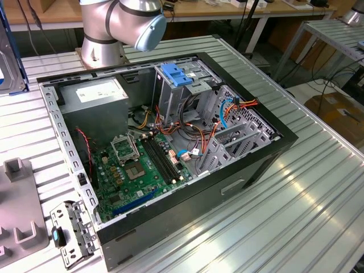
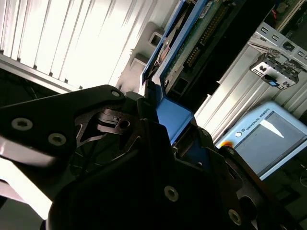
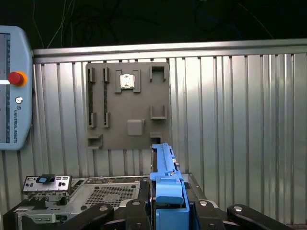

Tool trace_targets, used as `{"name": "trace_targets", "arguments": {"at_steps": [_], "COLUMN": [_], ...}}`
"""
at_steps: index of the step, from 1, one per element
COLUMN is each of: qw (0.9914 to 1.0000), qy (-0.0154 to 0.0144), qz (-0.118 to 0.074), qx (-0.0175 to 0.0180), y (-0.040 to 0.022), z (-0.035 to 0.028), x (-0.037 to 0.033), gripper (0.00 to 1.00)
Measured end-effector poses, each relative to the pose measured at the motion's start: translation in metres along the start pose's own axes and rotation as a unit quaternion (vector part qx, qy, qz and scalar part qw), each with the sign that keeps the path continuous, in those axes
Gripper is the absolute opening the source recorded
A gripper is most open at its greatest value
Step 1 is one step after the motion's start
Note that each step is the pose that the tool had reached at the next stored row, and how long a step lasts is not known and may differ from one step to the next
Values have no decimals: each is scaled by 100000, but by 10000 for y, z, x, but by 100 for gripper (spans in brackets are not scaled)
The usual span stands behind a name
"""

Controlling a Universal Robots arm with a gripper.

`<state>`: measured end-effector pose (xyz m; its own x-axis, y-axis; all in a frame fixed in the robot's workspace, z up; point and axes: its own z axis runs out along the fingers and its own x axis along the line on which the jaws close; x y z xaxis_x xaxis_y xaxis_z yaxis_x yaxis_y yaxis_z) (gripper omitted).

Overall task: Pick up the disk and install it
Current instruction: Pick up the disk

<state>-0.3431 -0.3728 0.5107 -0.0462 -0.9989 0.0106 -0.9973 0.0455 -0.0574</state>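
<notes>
The disk (image 3: 165, 167) stands edge-on between my gripper's black fingers (image 3: 132, 211) in the first wrist view, its bright blue rail facing the camera. In the second wrist view the disk (image 2: 192, 33) shows its dark underside and blue rail, reaching out past the gripper (image 2: 165, 127). The gripper (image 3: 168, 207) is shut on the disk and holds it in the air above the ribbed metal table. In the exterior view, the open computer case (image 1: 250, 162) lies on its side with its drive cage (image 1: 176, 94) under a light blue latch plate (image 1: 175, 74).
The arm's base (image 1: 111, 28) stands behind the case. A grey fixture plate (image 3: 127, 105) lies on the table, also seen at the exterior view's left (image 1: 17, 210). A small metal bracket (image 1: 71, 233) lies by the case corner. A teach pendant (image 3: 14, 91) rests nearby.
</notes>
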Motion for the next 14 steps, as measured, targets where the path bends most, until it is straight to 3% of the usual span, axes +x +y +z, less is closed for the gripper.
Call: {"name": "trace_targets", "arguments": {"at_steps": [14], "qw": [100000], "qy": [-1], "qz": [-2], "qx": [0], "y": [-189], "z": [25], "x": [54], "gripper": [37]}}
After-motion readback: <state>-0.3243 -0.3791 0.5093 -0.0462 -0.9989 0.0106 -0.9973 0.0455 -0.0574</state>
